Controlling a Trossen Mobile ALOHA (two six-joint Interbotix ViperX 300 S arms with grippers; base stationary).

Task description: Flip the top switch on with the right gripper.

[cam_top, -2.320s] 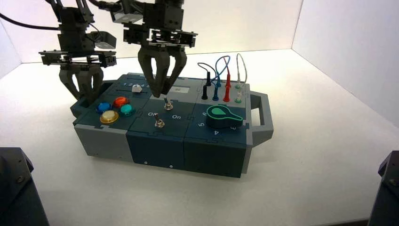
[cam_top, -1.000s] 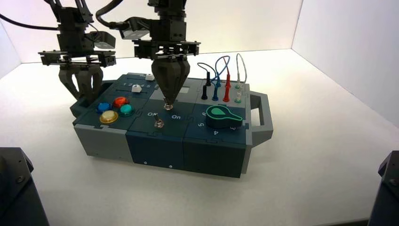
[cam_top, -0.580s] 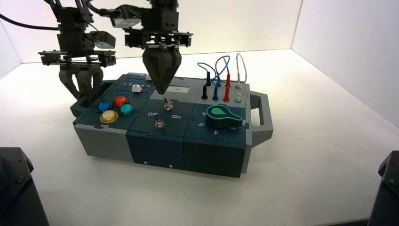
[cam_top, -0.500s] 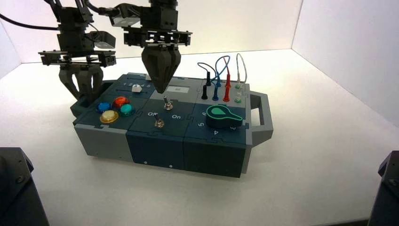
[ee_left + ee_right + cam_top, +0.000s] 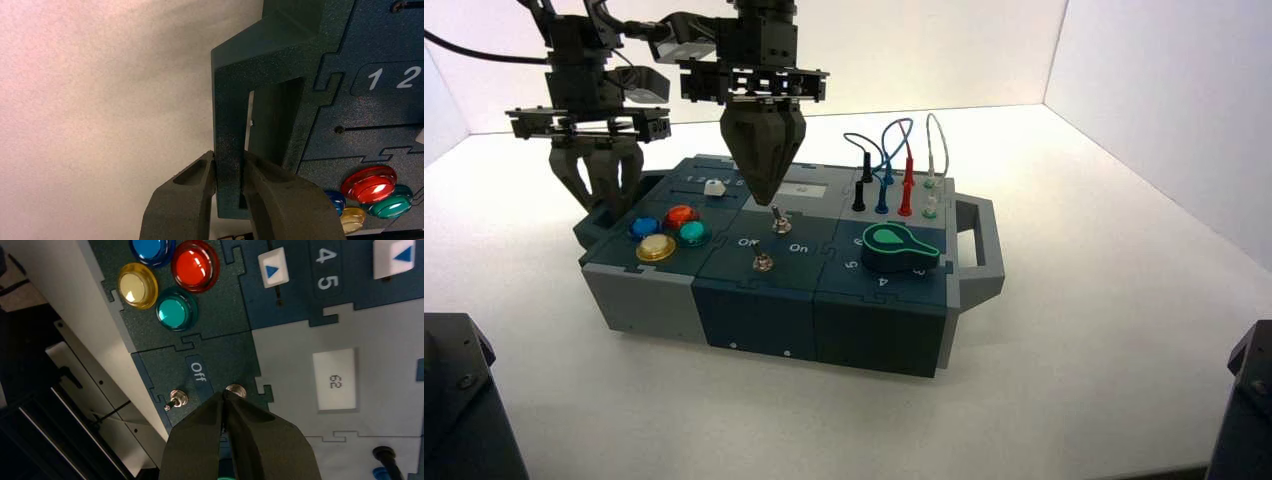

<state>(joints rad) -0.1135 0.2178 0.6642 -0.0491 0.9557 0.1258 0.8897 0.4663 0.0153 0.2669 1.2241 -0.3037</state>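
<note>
The top switch (image 5: 777, 222) is a small metal toggle in the middle of the box (image 5: 754, 310), behind the lower switch (image 5: 764, 262). My right gripper (image 5: 764, 197) hangs just above and behind it, shut to a point with nothing held. In the right wrist view the right gripper's tip (image 5: 223, 394) touches the edge of the top switch's nut (image 5: 237, 389) and hides its lever. The lower switch (image 5: 176, 399) is beside an "Off" label (image 5: 198, 372). My left gripper (image 5: 229, 161) is shut on the box's left handle (image 5: 229, 120).
Blue, red, yellow and teal buttons (image 5: 667, 230) sit on the box's left part, with white sliders (image 5: 715, 187) behind them. A green-rimmed knob (image 5: 896, 247) and plugged wires (image 5: 894, 180) are on the right, by the right handle (image 5: 984, 240). A small display (image 5: 335, 380) reads 62.
A second ago the right gripper's shut tip was down at the top switch. It has since lifted and moved slightly left. The left gripper has stayed on the handle.
</note>
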